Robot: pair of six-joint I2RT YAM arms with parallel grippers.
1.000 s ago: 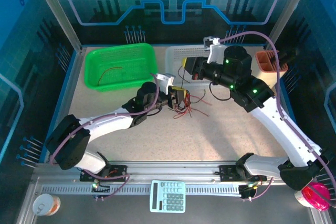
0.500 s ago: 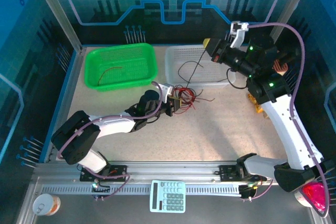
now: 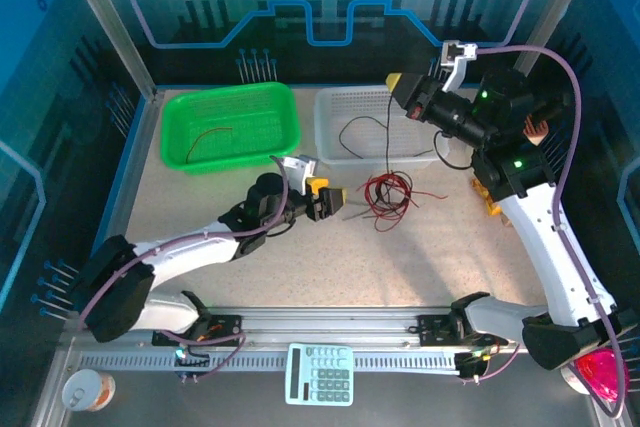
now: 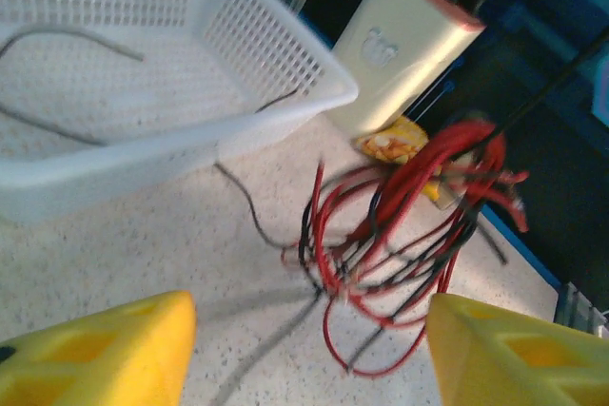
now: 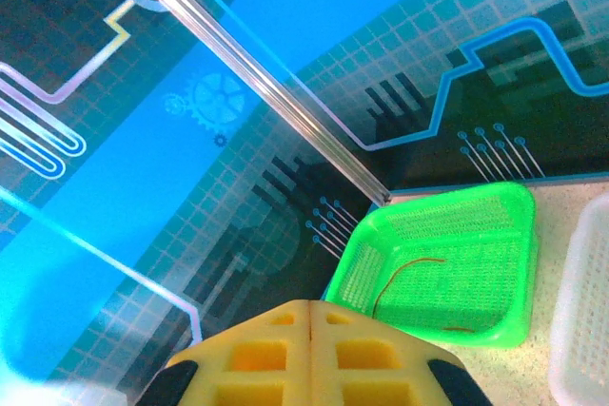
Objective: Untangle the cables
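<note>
The cables [image 3: 386,193] hang as a tangled bunch of thin red and black wires above the table, just in front of the white basket [image 3: 330,107]. In the left wrist view the cables [image 4: 409,225] sit ahead of the two yellow fingers. My left gripper [image 3: 325,199] is held above the table to their left, open and holding nothing [image 4: 309,330]. My right gripper [image 3: 400,83] hangs high over the white basket, jaws pressed together [image 5: 309,316]. A thin black wire [image 3: 388,142] runs straight down from it into the bunch. Another black wire [image 3: 350,127] curls inside the white basket.
A green basket [image 3: 180,107] at the back left holds a red wire [image 3: 212,135]. An orange tool holder [image 3: 512,119] stands at the back right, with a small yellow object [image 3: 490,203] near the right arm. A calculator [image 3: 320,373] and a can [image 3: 82,389] sit on the front rail.
My left gripper opened, let go of the bunch and drew back left. The bunch now hangs further right above the table. My right gripper rose to the back right with the black wire.
</note>
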